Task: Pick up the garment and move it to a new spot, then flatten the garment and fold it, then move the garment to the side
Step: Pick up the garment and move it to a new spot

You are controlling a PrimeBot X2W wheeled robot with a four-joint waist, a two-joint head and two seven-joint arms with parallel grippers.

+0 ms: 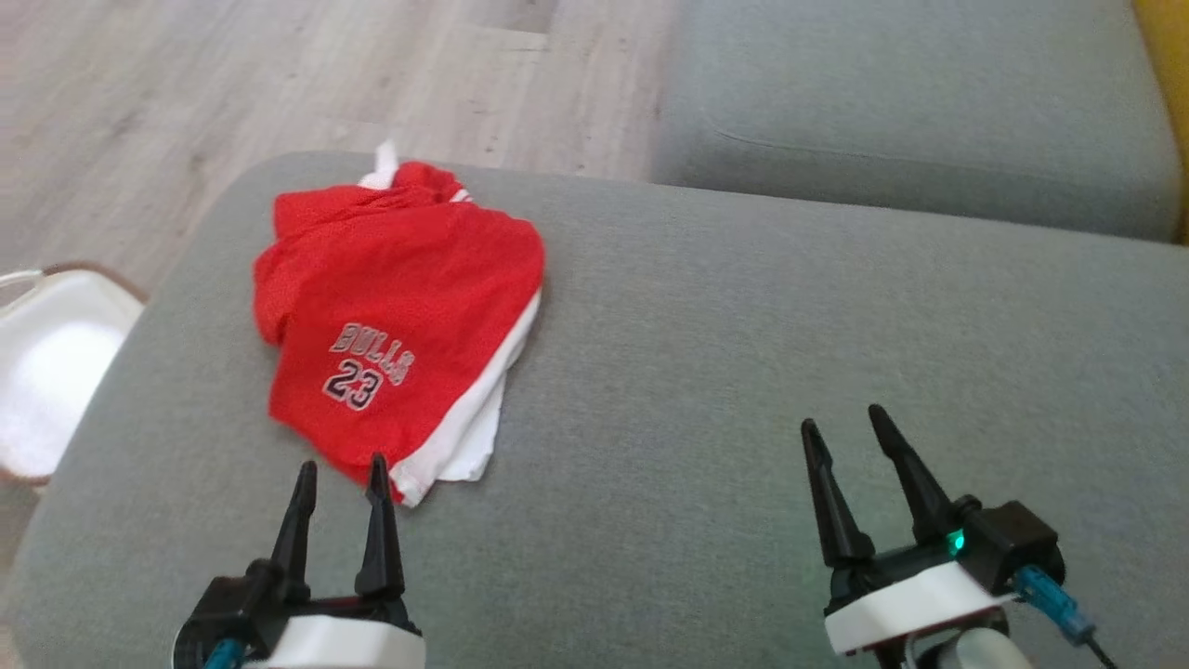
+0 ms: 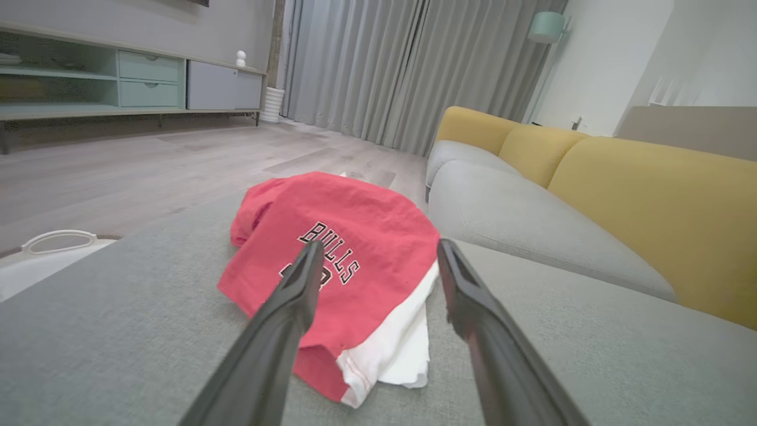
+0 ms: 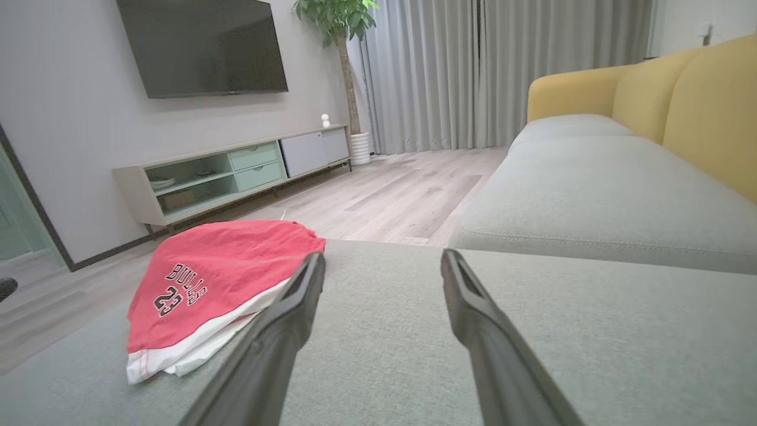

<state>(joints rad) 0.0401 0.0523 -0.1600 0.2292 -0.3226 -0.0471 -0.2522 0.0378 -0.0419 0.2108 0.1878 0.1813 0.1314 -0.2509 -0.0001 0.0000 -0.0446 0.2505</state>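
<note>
The garment (image 1: 390, 316) is a red jersey with white trim and "BULLS 23" print, lying crumpled on the left part of a grey cushion (image 1: 706, 353). My left gripper (image 1: 342, 474) stands open just in front of its near hem, fingers pointing at it, nothing between them. In the left wrist view the garment (image 2: 355, 236) lies directly ahead between the fingers of the left gripper (image 2: 378, 251). My right gripper (image 1: 843, 423) is open over bare cushion, well to the right of the garment. The right wrist view has the garment (image 3: 207, 272) to the left of the right gripper (image 3: 381, 260).
A white basket (image 1: 46, 362) sits on the wooden floor left of the cushion. A second grey seat (image 1: 910, 111) with yellow backrests (image 2: 650, 195) lies beyond. A low TV cabinet (image 3: 236, 171) and curtains stand across the room.
</note>
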